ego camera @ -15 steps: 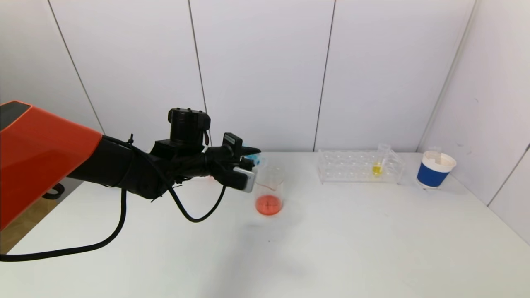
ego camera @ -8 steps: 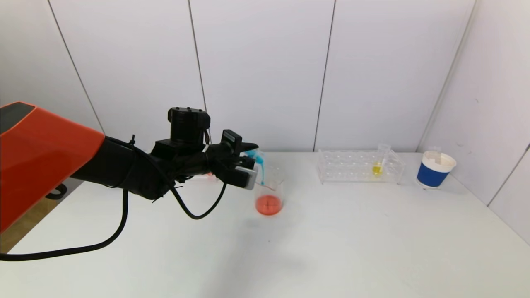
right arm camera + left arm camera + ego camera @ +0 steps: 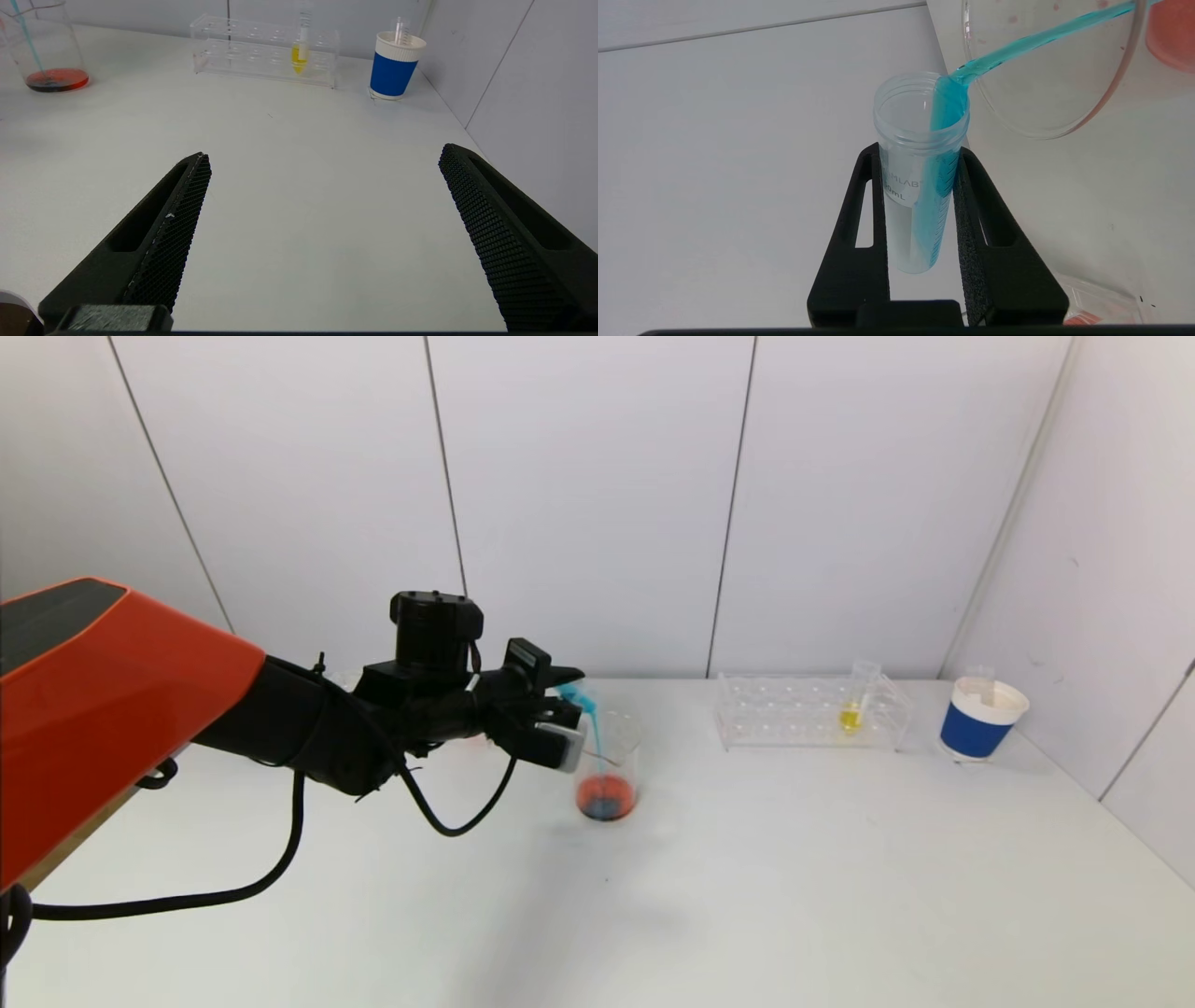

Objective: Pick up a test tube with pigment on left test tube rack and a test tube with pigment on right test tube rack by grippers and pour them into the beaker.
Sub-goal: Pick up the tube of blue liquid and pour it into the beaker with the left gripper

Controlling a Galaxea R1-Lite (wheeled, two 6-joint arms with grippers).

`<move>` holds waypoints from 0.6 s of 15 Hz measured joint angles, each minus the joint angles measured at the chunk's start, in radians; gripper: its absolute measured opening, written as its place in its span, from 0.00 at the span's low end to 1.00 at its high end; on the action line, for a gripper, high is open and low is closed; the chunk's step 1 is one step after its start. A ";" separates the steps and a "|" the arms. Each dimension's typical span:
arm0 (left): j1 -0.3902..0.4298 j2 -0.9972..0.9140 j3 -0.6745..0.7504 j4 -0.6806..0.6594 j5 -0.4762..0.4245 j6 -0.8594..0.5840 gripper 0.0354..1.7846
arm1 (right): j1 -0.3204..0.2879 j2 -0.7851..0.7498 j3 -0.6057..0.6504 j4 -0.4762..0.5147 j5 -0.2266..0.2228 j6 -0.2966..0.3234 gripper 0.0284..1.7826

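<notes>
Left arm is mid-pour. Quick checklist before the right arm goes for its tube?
1. Left gripper shut on the clear plastic test tube with blue pigment: ok.
2. Blue stream landing inside the clear glass beaker with red liquid: ok.
3. Blue tube emptied: not ok, pigment remains along its wall.
4. Right gripper open, above bare table: ok.
5. Yellow-pigment test tube upright in the clear acrylic rack: ok.
6. Path to rack clear of the blue paper cup: ok, cup stands beside it.

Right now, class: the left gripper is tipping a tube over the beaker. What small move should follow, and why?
Probably hold the tilt a little longer: the left gripper grips the tube, blue liquid remains inside, streaming into the beaker.
</notes>
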 joint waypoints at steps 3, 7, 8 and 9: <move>0.000 0.004 0.001 -0.001 0.002 0.011 0.23 | 0.000 0.000 0.000 0.000 0.000 0.000 0.99; 0.000 0.006 -0.012 -0.019 0.000 0.035 0.23 | 0.000 0.000 0.000 0.000 0.000 0.000 0.99; 0.000 0.007 -0.013 -0.020 -0.003 0.038 0.23 | 0.000 0.000 0.000 0.000 0.000 0.000 0.99; 0.000 0.007 -0.014 -0.020 -0.004 0.040 0.23 | 0.000 0.000 0.000 0.000 0.000 0.000 0.99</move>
